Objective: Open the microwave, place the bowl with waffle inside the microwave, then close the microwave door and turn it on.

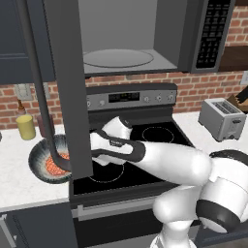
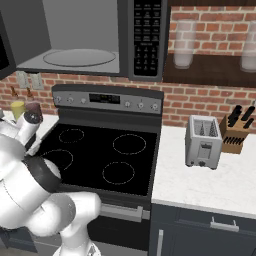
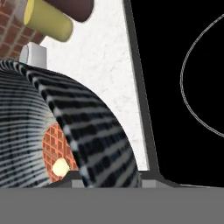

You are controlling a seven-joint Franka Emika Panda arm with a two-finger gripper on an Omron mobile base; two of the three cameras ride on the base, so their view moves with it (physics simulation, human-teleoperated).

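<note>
The microwave [image 1: 128,36] stands open above the stove, showing its pale inside and the glass turntable [image 1: 118,58]; its keypad [image 2: 146,35] runs down the right side. The microwave door [image 1: 68,87] swings out toward me, handle [image 1: 38,92] on its left. The streaked bowl [image 1: 41,160] rests on the counter left of the stove with the orange waffle [image 1: 57,166] inside. In the hand view the bowl [image 3: 83,127] and waffle [image 3: 54,146] are very close. My gripper [image 3: 110,178] is open, its finger stubs standing wide apart on either side of the bowl's right rim.
The black stove top [image 1: 150,135] lies right of the bowl. A yellow jar [image 1: 25,127] and a maroon jar [image 2: 34,107] stand behind the bowl by the brick wall. A silver toaster [image 2: 202,142] and a knife block [image 2: 235,130] sit on the right counter.
</note>
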